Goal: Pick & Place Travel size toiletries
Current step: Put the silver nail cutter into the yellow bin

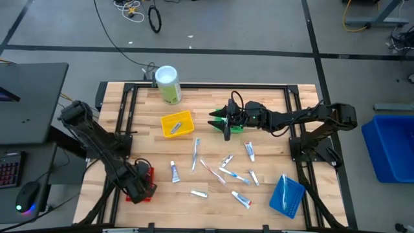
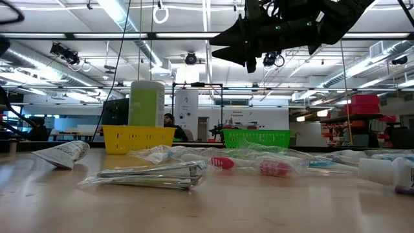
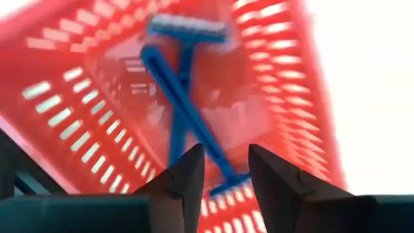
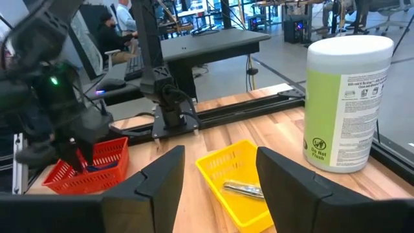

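- Blue razor (image 3: 184, 107) lies inside the red basket (image 3: 97, 123), seen in the left wrist view with its head toward the upper middle of the frame and its handle running down to the left of the gap between the left gripper's (image 3: 226, 169) fingers, which stand slightly apart and hold nothing I can make out; I judge this item as delivered.
- In the high view that red basket (image 1: 147, 184) sits at the lower left of the table, with the left gripper (image 1: 137, 184) directly over it.
- Yellow basket (image 1: 176, 124), upper middle of the table, already holds a wrapped metallic item (image 4: 243, 188), so that also looks sorted.
- Most of the travel size toiletries (image 1: 220, 169) remain loose on the wooden table (image 1: 272, 139): small white tubes and slim toothbrushes scattered across the lower centre of the high view, between the red basket and the blue basket (image 1: 286, 195) at lower right.
- Blue basket contents cannot be told; the green basket (image 1: 231, 123) is partly hidden under the right arm.
- Right gripper (image 1: 217, 121) hangs high above the table near the green basket, jaws half open and empty.
- Judging by this, the job is early: a couple of items placed, roughly ten left.
- Green canister (image 1: 168, 85) stands at the table's upper edge.
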Robot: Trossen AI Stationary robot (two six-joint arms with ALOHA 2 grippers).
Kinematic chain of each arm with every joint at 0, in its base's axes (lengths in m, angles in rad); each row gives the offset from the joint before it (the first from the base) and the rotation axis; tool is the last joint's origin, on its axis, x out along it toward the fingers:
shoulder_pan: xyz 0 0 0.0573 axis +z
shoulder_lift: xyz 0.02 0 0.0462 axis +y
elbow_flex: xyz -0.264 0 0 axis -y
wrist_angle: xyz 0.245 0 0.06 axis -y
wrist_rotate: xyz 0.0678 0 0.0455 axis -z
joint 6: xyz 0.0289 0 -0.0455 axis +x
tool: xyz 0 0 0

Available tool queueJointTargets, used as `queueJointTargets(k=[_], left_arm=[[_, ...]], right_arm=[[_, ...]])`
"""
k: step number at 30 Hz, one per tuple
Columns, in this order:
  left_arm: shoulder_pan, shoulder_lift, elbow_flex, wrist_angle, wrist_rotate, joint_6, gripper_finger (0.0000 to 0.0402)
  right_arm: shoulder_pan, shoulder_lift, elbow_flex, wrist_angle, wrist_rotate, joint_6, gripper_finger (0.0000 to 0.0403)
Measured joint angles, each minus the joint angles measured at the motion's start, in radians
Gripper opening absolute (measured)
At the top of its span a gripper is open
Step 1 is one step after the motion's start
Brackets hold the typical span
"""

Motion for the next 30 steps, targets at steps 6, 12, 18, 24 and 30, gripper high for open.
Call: queueJointTargets(k=[6,12,18,24,30], left_arm=[[0.018,-0.013,0.197,-0.255,-0.266,0.054,0.0132],[0.097,-0.013,0.264,-0.281,-0.528,0.128,0.0132],[0.219,-0.005,0.258,-0.225,-0.485,0.318,0.0138],[0.345,-0.005,0.229,-0.063,-0.503,0.694,0.0158],[0.433,-0.005,0.185,0.270,-0.425,1.222,0.0167]], right_arm=[[0.000,0.000,0.000,0.000,0.001,-0.024,0.0226],[0.000,0.000,0.000,-0.010,0.000,-0.024,0.0247],[0.000,0.000,0.000,-0.045,0.000,-0.012,0.0255],[0.000,0.000,0.000,-0.121,0.000,-0.006,0.0261],[0.006,0.000,0.000,-0.238,-0.001,-0.006,0.0255]])
